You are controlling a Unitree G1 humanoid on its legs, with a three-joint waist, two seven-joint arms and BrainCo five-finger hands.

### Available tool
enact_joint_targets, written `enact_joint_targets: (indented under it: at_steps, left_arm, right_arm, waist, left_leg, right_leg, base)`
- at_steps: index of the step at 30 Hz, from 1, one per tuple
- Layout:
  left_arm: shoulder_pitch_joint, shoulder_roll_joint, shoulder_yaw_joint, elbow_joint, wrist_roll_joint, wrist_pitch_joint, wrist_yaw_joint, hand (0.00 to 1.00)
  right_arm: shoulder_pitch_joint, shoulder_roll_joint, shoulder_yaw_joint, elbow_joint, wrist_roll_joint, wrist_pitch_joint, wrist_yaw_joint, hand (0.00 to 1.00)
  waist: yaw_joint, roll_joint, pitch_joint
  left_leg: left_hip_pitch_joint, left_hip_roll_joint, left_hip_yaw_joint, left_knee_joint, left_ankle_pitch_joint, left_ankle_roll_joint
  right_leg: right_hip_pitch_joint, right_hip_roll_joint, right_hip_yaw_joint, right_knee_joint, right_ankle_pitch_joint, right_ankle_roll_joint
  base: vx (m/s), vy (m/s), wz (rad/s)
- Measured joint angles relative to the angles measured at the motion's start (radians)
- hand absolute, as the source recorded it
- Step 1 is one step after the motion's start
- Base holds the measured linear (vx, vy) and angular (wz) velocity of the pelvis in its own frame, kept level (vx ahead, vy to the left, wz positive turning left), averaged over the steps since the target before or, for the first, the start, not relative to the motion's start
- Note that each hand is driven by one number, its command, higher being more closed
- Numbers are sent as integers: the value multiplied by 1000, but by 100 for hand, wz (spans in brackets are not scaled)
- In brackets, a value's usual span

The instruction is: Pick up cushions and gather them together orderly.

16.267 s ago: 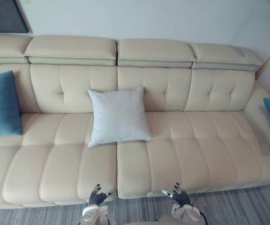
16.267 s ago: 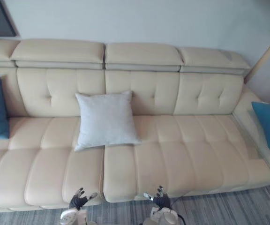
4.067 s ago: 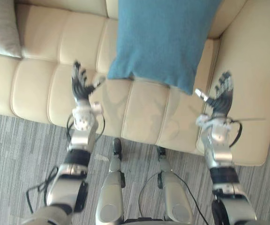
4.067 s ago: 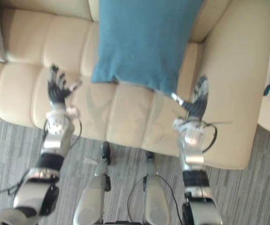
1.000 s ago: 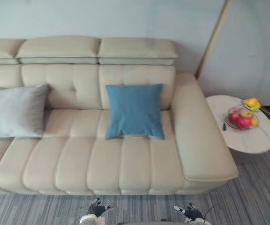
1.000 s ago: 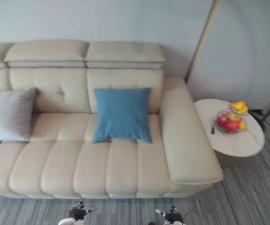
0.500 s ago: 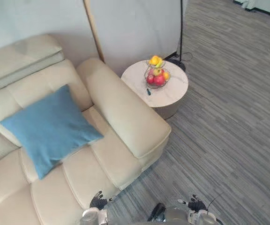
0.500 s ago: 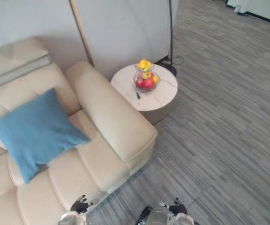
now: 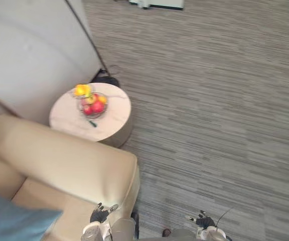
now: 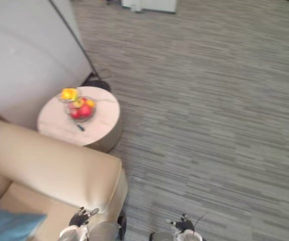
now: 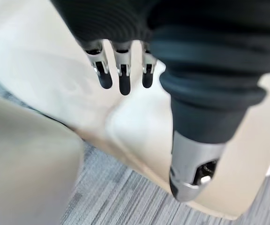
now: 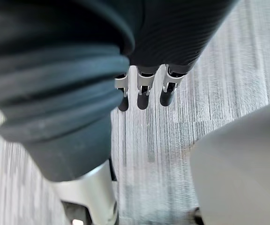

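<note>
- Risk: the blue cushion [image 9: 11, 222] shows just a corner at lower left on the sofa [image 9: 64, 160]. A reach from this heading would probably miss it.
- Left hand [image 9: 100, 216]: fingers [image 11: 124, 83] straight, empty, near the cushion, not touching.
- Right hand [image 9: 203, 220]: fingers [image 12: 143, 99] straight, empty, over the floor [image 9: 220, 115], well apart from the cushion.

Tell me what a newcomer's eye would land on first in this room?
Probably the bowl of red and yellow fruit on the small round table beside the cream sofa's armrest. Then a corner of the blue cushion at lower left, and the grey striped floor spreading right. The left hand and right hand hang open and empty at the bottom.
</note>
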Motion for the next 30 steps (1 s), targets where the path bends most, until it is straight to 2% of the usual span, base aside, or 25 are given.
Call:
enact_joint_targets:
  at_steps: [1,2,3,4,5,6,7,10,11,12,13,14,15,16,18,20,21,22,23,24,25,27,28,29,30]
  left_arm:
    - [3,4,10,14,-11,9,15,0]
    - [7,20,13,28,-28,33,34,0]
    - [11,26,10,32,-29,38,36,0]
    - [32,43,-19,35,-24,38,37,0]
    - [49,45,-27,36,-20,37,38,0]
    - [65,43,-47,52,-19,37,38,0]
    - [64,42,-67,63,-18,37,37,0]
    - [62,38,-89,70,-17,37,36,0]
    - [60,34,-91,69,-5,34,24,0]
    - [48,43,-91,67,3,30,13,0]
    - [45,45,-91,63,3,27,12,0]
    - [44,41,-87,49,4,16,11,0]
    - [43,38,-83,49,4,14,11,0]
    - [50,29,-80,47,4,15,12,0]
    - [52,26,-82,47,4,15,12,0]
    - [57,21,-81,44,3,15,12,0]
    - [57,19,-81,41,4,15,12,0]
    - [63,14,-79,37,3,15,12,0]
    - [68,17,-79,36,3,15,11,0]
    - [62,28,-79,27,3,14,9,0]
    - [50,33,-79,27,4,16,8,0]
    - [42,31,-79,12,3,17,2,0]
    - [45,28,-80,11,3,17,0,0]
    - [51,28,-84,12,3,19,0,0]
    - [47,32,-98,12,4,19,0,0]
  right_arm:
    - [-10,3,2,1,0,-1,0,0]
    - [-24,3,6,2,0,-1,1,0]
    - [-31,2,7,3,0,-1,1,0]
    - [-53,0,10,9,0,-1,1,0]
    - [-64,-2,11,12,0,-1,1,0]
    - [-76,-12,14,28,0,-2,0,0]
    - [-67,-28,13,34,0,-2,-1,0]
    - [-38,-49,13,44,0,0,-1,0]
    - [-23,-57,5,44,1,-1,-2,0]
    - [-10,-66,0,45,5,-1,-4,0]
    - [-5,-68,0,46,9,-1,-5,0]
    - [9,-70,3,44,22,-1,-10,0]
    - [7,-74,2,42,28,0,-12,0]
    - [10,-89,-7,48,41,1,-20,0]
    - [10,-89,-19,51,42,1,-21,0]
    - [10,-83,-35,48,42,1,-21,0]
    - [11,-82,-35,47,42,1,-21,0]
    - [18,-80,-35,45,42,1,-21,0]
    - [20,-73,-35,45,42,1,-21,0]
    - [23,-54,-38,41,41,2,-20,0]
    - [27,-45,-48,37,41,3,-21,0]
    - [27,-37,-75,29,37,9,-22,0]
    - [28,-41,-75,28,37,9,-21,0]
    - [25,-43,-75,28,36,7,-20,0]
    - [20,-43,-75,28,36,6,-20,0]
  waist:
    - [-1,5,1]
    - [-1,13,-2]
    - [-1,17,-2]
    - [4,22,-1]
    - [4,23,0]
    - [4,43,-3]
    - [0,66,-17]
    - [-1,79,-21]
    - [-5,80,-23]
    - [-6,76,-18]
    - [-6,73,-17]
    - [-3,79,-9]
    - [3,88,-7]
    - [7,102,-2]
    - [10,97,2]
    - [25,100,9]
    - [30,103,8]
    - [50,113,-4]
    - [58,110,-11]
    - [52,90,-18]
    - [49,82,-16]
    - [56,67,-18]
    - [56,71,-20]
    - [48,71,-20]
    - [43,70,-23]
  left_leg:
    - [32,14,36,-25,0,0]
    - [67,33,92,-51,0,0]
    - [74,39,114,-56,0,0]
    - [96,49,173,-67,0,-1]
    - [104,53,200,-69,0,-2]
    - [118,68,220,-69,3,-7]
    - [126,79,217,-73,6,-12]
    - [173,102,222,-78,19,-33]
    - [170,123,223,-18,16,-40]
    - [120,160,217,136,5,-56]
    - [95,179,214,202,5,-57]
    - [-12,243,193,457,-6,-29]
    - [-40,244,161,515,-34,-25]
    - [-101,166,64,525,-106,-33]
    - [-116,117,28,450,-110,-33]
    - [-142,25,-83,211,-86,-44]
    - [-145,16,-117,149,-71,-56]
    - [-133,2,-151,96,13,-57]
    - [-126,-10,-155,87,17,-45]
    - [-128,-26,-143,87,-3,-13]
    - [-122,-34,-131,90,-13,2]
    - [-67,-45,-60,65,-40,26]
    - [-12,-43,-19,47,-46,38]
    - [51,-43,13,28,-55,53]
    - [91,-42,30,3,-57,54]
  right_leg:
    - [-1,-10,-66,6,4,10]
    - [-17,-58,-226,19,7,14]
    - [-22,-82,-290,22,9,13]
    - [-38,-140,-431,17,21,7]
    - [-48,-161,-487,17,27,2]
    - [-51,-153,-549,18,44,-18]
    - [-45,-125,-547,1,57,-34]
    - [-15,-72,-477,-50,67,-51]
    - [-4,-49,-439,-72,67,-56]
    - [12,-27,-404,-109,64,-60]
    - [22,-19,-391,-123,63,-62]
    - [50,25,-332,-152,62,-78]
    - [58,39,-304,-153,56,-88]
    - [78,51,-214,-152,45,-108]
    - [86,50,-160,-154,45,-108]
    - [93,57,-15,-159,39,-102]
    - [90,62,16,-161,38,-99]
    - [93,78,93,-185,42,-80]
    - [95,77,117,-195,49,-66]
    - [86,55,137,-177,48,-32]
    - [70,40,141,-144,25,-11]
    - [-12,12,131,69,-35,48]
    - [-59,-1,119,224,-40,99]
    - [-109,-35,62,372,-37,171]
    - [-134,-80,-32,450,-43,148]
  base:
    - [173,-12,-117]
    - [160,-38,-95]
    - [133,-79,-113]
    - [80,-76,-93]
    - [81,-127,-130]
    - [94,-184,-111]
    - [111,-185,-95]
    - [166,-185,-88]
    - [72,-164,-84]
    - [31,-163,-82]
    - [26,-153,-88]
    - [45,-84,-83]
    - [162,17,-171]
    - [133,69,-158]
    - [120,107,-146]
    - [156,166,-183]
    - [196,180,-211]
    - [190,156,-161]
    - [369,219,-165]
    - [344,174,-84]
    - [411,177,-68]
    - [291,111,-74]
    - [318,107,-101]
    - [402,97,-82]
    - [350,38,-50]
